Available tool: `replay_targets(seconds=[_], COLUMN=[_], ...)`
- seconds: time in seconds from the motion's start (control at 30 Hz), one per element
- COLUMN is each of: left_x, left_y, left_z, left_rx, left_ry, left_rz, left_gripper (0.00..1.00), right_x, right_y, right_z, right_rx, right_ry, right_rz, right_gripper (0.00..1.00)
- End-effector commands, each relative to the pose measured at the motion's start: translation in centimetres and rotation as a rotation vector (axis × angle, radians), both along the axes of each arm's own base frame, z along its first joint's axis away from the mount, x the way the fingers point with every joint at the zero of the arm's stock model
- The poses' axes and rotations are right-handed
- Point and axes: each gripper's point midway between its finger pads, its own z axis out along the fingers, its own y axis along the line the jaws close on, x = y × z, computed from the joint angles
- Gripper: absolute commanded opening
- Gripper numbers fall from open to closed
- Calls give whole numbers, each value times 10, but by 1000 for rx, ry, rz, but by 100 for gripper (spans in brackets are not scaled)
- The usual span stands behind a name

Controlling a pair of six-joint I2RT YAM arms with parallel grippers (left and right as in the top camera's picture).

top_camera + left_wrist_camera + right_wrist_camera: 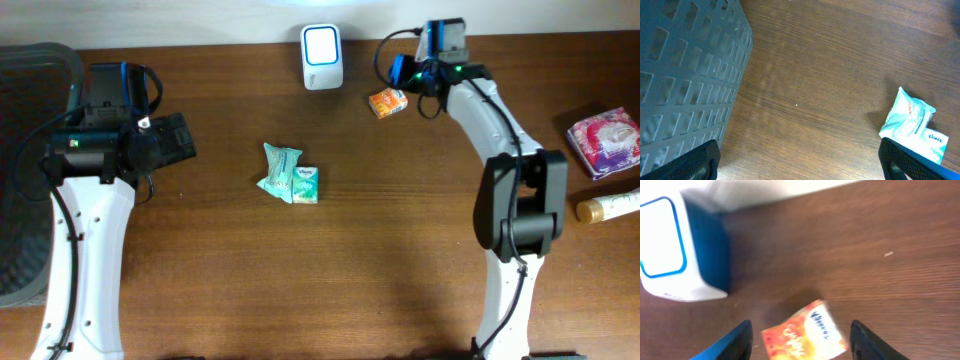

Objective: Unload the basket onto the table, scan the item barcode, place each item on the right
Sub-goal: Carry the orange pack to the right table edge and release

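A grey perforated basket stood to the left of the left pincer, whose fingers gaped wide with nothing between them. Two pale-green tissue packs lay ahead and to its right. Further right, the white, blue-rimmed barcode scanner stood ahead and left of the right pincer. That pincer hung open, its fingers either side of the orange packet without clearly touching it. The packet lay just short of the scanner. To scan well, the pincer would likely need to close squarely on the packet's edges, leave the barcode uncovered and hold that face steady before the scanner's window. No barcode was visible.
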Motion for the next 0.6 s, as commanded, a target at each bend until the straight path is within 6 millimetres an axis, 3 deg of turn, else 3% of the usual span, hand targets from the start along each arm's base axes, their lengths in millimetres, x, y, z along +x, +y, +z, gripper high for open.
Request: replay_targets(seconds=[0.0,0.1,0.17,0.2,0.23,0.27,0.37,0.53,0.57], left_x=[0,0,0,0,0,0,0,0,0], left_y=[4,4,4,4,4,4,4,4,4], left_z=[3,3,3,3,3,3,3,3,3], left_rx=[12,12,12,12,12,13,12,12,12], left_ry=[-4,-4,-4,-4,-4,-4,-4,-4,-4], left_rz=[1,1,1,1,1,1,1,1,1], left_gripper=[99,99,99,99,99,99,99,99,99], right_x=[-10,-17,-24,-25,-26,-27,-35,-65,-88], right_y=[5,13,4,-3,-5,-7,-35,-187,-240], right_z=[-39,-70,-85,-87,-87,-87,-75,10,29], right_rx=[53,66,8,-30,-37,-38,-58,-167,-192], right_ry=[128,200,234,234,237,241,271,236,251], right_rz=[-153,-176,-209,-234,-240,-243,-295,-531,-600], right_gripper=[56,56,54,41,14,4,4,4,4])
